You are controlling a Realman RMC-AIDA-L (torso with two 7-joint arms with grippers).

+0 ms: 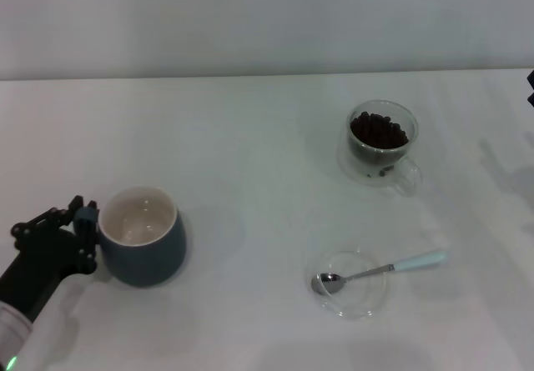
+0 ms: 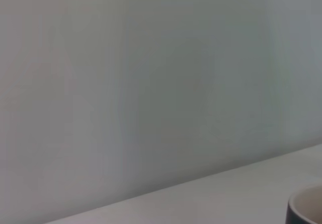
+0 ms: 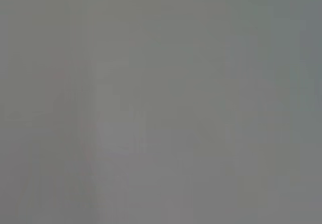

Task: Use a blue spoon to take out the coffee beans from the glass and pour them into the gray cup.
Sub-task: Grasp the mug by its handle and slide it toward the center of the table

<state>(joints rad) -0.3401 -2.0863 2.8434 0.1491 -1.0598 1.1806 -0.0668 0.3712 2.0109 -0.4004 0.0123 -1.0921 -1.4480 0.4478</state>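
At the table's near-left corner, the left gripper (image 1: 83, 233) pinches the gray cup (image 1: 143, 247) by its handle side.

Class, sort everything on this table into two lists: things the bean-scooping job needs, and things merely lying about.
Needed: spoon, beans, glass, gray cup, left gripper beside that cup.
Lying about: saucer under the spoon's bowl.
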